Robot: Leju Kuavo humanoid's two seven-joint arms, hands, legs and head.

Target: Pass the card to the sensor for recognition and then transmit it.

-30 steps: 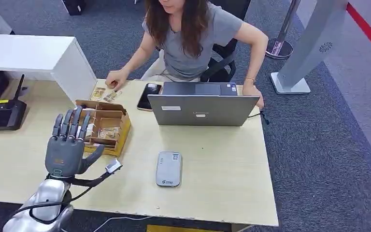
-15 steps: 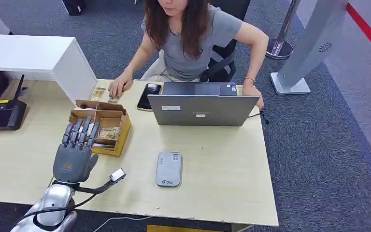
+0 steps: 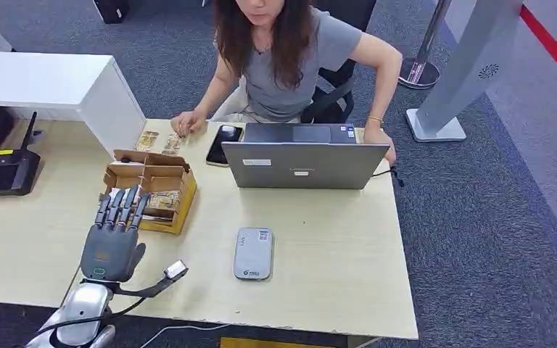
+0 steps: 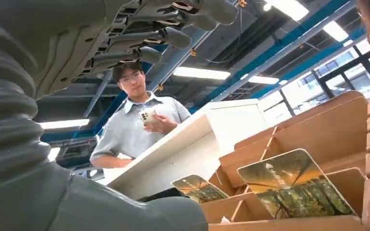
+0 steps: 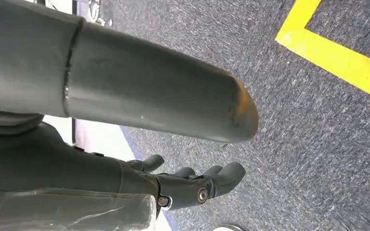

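Bright, even overhead light on the desk, shadows soft and short. In the left wrist view, ceiling strip lights glare white; the close robot hand is soft, unfocused. The right wrist view is dimmer, its foreground blurred.

Silver laptop before a seated person; black phone beside it.

The head view looks steeply down on the pale wooden bench, sharing the brown cardboard card box with the low, close left wrist view, while the right wrist view faces grey carpet.
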